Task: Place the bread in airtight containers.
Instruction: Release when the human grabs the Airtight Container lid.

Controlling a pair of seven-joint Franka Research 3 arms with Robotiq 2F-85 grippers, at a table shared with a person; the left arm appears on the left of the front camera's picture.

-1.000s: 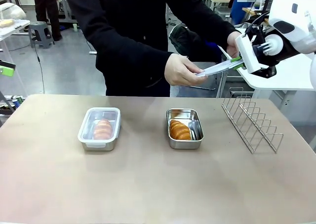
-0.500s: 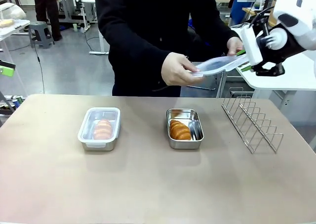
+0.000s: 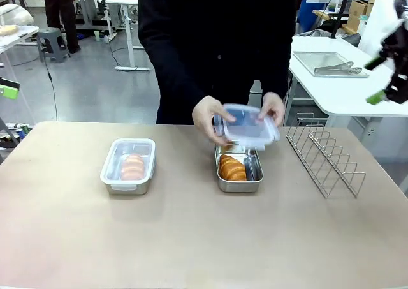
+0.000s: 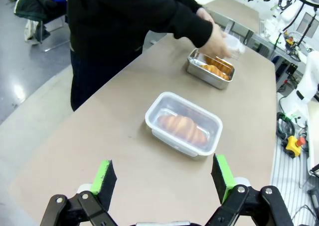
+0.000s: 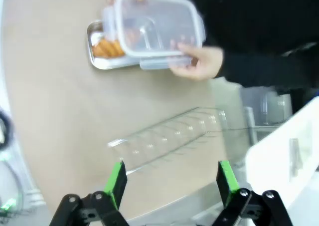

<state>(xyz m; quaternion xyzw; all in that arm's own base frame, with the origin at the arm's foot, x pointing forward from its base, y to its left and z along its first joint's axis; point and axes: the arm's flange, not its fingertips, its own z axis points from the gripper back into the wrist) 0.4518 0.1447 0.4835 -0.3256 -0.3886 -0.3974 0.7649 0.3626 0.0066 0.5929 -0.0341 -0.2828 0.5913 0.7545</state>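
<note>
While one croissant [image 3: 232, 168] lies bare in the open steel tub [image 3: 239, 168] near the middle of the table [image 3: 191, 238], the other croissant [image 3: 132, 166] sits in the second steel tub [image 3: 129, 166] to the robot's left, under a clear lid [image 3: 129, 159] that already covers it; the two tubs stand well apart. Just above the far end of the open tub, the person's two hands, one [image 3: 208, 118] on the left edge and one [image 3: 273, 109] on the right, hold a second clear plastic lid [image 3: 246, 124] roughly level, not touching the tub. In the right wrist view that lid [image 5: 158, 26] hangs over the tub [image 5: 105, 50], hiding part of it. A wire rack [image 3: 324, 154] stands on the table to the right of the open tub, apart from it. The right gripper [image 3: 382, 78] is raised off the table at the picture's right edge, its green-padded fingers [image 5: 115, 182] spread wide with nothing between them. The left gripper [image 4: 164, 178] hangs up at the table's left side, also spread wide and empty, looking toward the lidded tub [image 4: 183, 123]. Behind, a white side table carries a flat metal tray [image 3: 328, 62]
</note>
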